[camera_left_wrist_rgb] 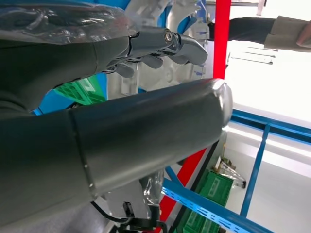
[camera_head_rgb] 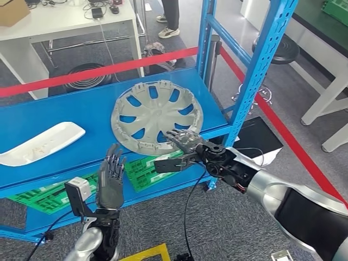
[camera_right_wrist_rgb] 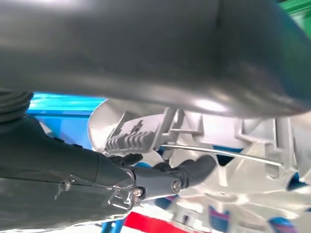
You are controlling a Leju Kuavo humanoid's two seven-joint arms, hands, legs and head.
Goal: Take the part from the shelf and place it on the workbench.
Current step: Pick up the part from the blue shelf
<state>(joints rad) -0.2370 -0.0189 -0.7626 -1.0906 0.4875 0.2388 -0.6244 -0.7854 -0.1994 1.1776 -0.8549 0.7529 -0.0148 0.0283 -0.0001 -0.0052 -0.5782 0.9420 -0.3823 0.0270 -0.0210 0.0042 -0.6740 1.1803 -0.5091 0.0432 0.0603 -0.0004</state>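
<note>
1. Head view: the part, a grey wheel cover point(camera_head_rgb: 157, 115), lies flat on the blue shelf point(camera_head_rgb: 57, 109), toward its right end near the upright post point(camera_head_rgb: 262, 60). The right hand point(camera_head_rgb: 185, 148) is at the cover's near rim, fingers laid over the top of the edge and thumb below it at the shelf lip; it is open, not closing on the rim. The left hand point(camera_head_rgb: 111, 176) stands upright in front of the shelf edge, fingers apart, holding nothing, off to the left of the cover. A white panel point(camera_head_rgb: 39, 142) lies further left on the shelf. The right hand is clearly the nearer one.

2. Left wrist view: the left hand point(camera_left_wrist_rgb: 110, 126) has its thumb and fingers spread with nothing between them; the pale cover point(camera_left_wrist_rgb: 161, 73) lies beyond the fingertips, not touched.

3. Right wrist view: dark fingers point(camera_right_wrist_rgb: 165, 177) reach up against the cover's ribbed underside point(camera_right_wrist_rgb: 234, 145) at its rim, the thumb broad across the frame. The cover being round, the pull is judged straight off the shelf edge toward the robot.
</note>
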